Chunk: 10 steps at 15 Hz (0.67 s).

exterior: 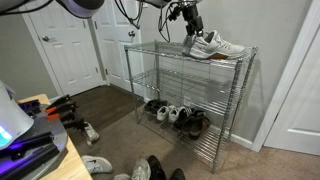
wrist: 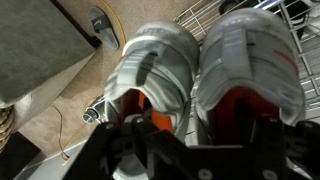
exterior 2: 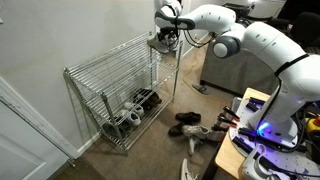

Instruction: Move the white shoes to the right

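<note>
Right, in an exterior view the white shoes are at the wire rack's top shelf, gripper at their heels. In an exterior view the gripper is over that shelf. Wrist view: I see its fingers opening at both heels.

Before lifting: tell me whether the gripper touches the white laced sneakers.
Touching. Wrist view shows the gripper pressed into the white sneakers at their orange heel openings.
</note>
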Each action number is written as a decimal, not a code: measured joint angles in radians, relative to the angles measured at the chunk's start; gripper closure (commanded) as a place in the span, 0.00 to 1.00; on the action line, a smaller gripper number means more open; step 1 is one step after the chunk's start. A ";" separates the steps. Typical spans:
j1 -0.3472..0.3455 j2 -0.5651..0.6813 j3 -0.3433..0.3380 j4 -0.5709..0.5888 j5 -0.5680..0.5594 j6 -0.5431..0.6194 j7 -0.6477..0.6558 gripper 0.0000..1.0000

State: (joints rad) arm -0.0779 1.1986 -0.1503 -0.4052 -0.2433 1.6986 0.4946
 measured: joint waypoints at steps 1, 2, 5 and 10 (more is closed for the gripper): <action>0.003 0.000 -0.001 0.008 0.000 0.000 0.015 0.00; 0.004 0.000 -0.001 0.016 0.000 0.000 0.034 0.00; 0.009 -0.002 -0.015 0.045 0.000 -0.008 0.145 0.00; 0.046 -0.060 -0.030 0.055 0.006 -0.031 0.290 0.00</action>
